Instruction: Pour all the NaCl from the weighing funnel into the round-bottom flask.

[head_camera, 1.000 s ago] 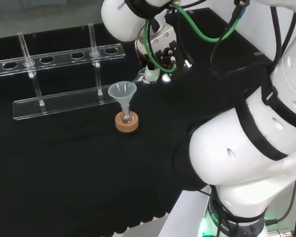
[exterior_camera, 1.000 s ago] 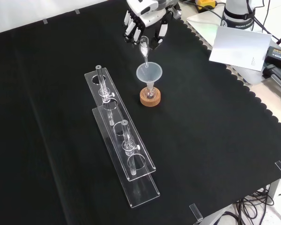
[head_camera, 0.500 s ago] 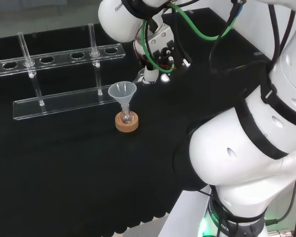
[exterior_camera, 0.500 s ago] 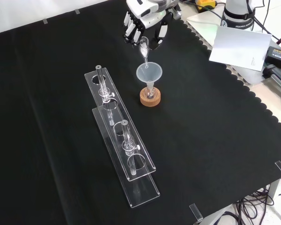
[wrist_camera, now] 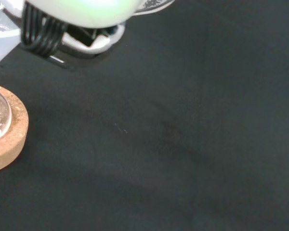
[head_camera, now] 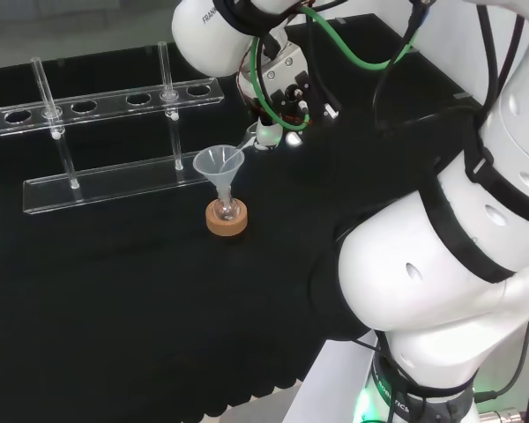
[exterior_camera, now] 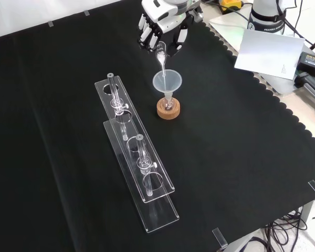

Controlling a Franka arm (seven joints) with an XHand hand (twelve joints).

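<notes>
- One two-tier acrylic rack sits idle in the front view, left of the action.
- Round-bottom flask (exterior_camera: 168, 104) on its cork ring (exterior_camera: 168, 109) carries a plastic funnel (exterior_camera: 167, 82); looks top-heavy, so don't bump it.
- Hand (exterior_camera: 163, 21) has fingers curled round the weighing funnel (exterior_camera: 160, 55), tipped spout-down over that funnel. It's light, slippery glass, probably fragile, so grip the wide bulb.

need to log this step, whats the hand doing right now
Hand: shut on the weighing funnel, tilted with its tip over the plastic funnel in the round-bottom flask.
</notes>
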